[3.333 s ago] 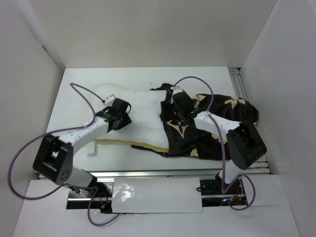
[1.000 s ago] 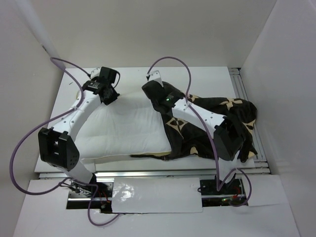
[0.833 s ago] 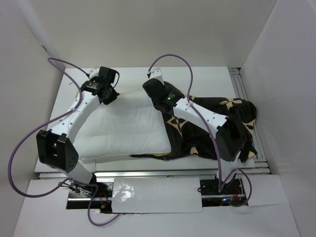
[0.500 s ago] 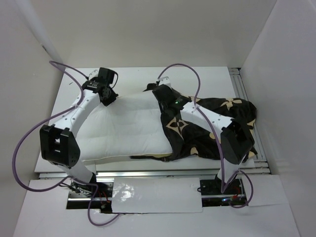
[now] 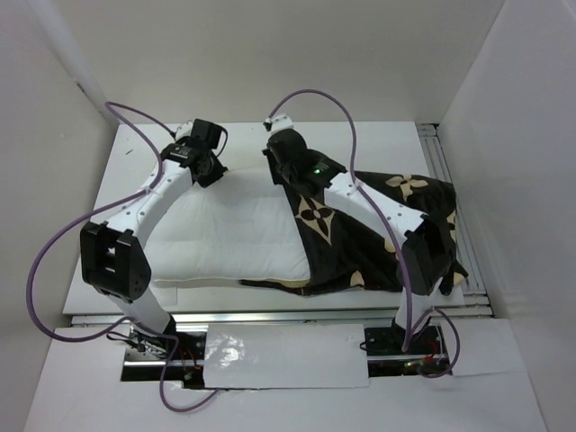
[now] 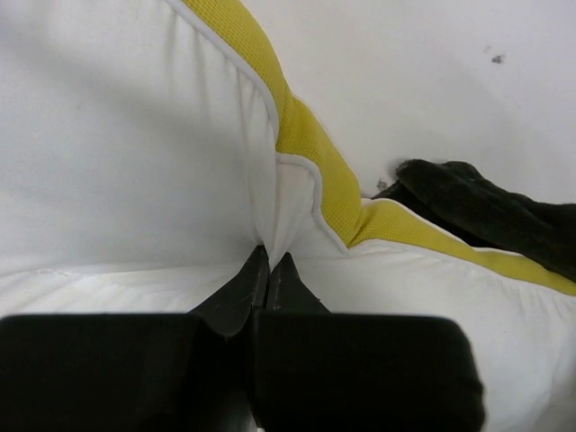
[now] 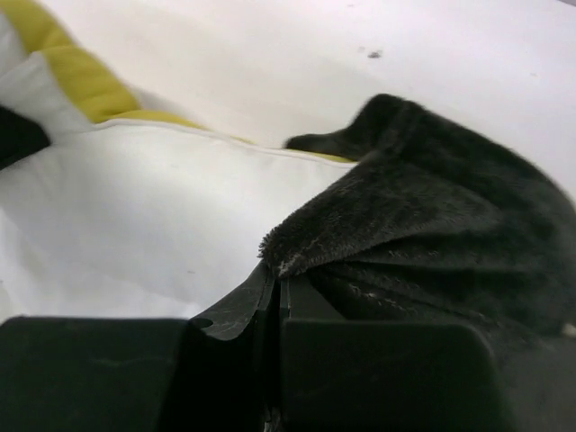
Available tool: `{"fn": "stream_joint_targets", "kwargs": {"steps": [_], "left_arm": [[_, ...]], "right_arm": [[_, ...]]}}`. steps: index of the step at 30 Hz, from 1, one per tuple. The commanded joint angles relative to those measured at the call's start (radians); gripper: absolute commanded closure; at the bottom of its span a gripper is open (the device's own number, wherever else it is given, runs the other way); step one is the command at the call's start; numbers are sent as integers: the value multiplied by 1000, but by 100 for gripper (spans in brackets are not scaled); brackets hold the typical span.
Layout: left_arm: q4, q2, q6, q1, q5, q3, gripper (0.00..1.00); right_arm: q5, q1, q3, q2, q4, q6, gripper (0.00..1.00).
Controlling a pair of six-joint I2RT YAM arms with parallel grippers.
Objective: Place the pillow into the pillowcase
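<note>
- I had the left arm stretched far forward, left claw [image 5: 207, 165] clenched on a fold of the pillow [image 5: 229, 229], its yellow trim [image 6: 315, 171] just beyond the tips.
- The right arm reached forward-left; right claw [image 5: 281, 160] gripped the pillowcase [image 5: 387, 225] hem, pillow left of it.

The right end of the pillow [image 5: 234, 225] is hidden inside the pillowcase [image 5: 396, 234]; how far in it reaches cannot be told. The left gripper [image 6: 268, 259] and right gripper [image 7: 275, 274] have their jaws covered from above by their own wrists. Both wrist views cut the pillow and pillowcase off at the edges.
</note>
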Motion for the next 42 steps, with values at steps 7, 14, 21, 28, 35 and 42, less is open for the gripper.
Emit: {"fn": "stream_joint_targets", "kwargs": {"steps": [7,14,21,28,35,42], "left_arm": [[200,-260,-106,13,125,-4,100],[315,-352,-204,113,208,-89,100],[353,-299,-181,38,233,-161,100],[557,-361,-157,16,290,-296,100],[599,-392,-108,4,261,-336,100],[541,-308,-40,22,261,-291,100]], "right_arm": [[-238,64,52,8,79,11,100],[-518,54,-39,-79,136,0,100],[-588,-5,138,-3,269,-28,100],[-804,-15,286,134,217,-2,100],[-698,-48,213,192,177,7,100],[-637,-67,127,235,82,-15,70]]}}
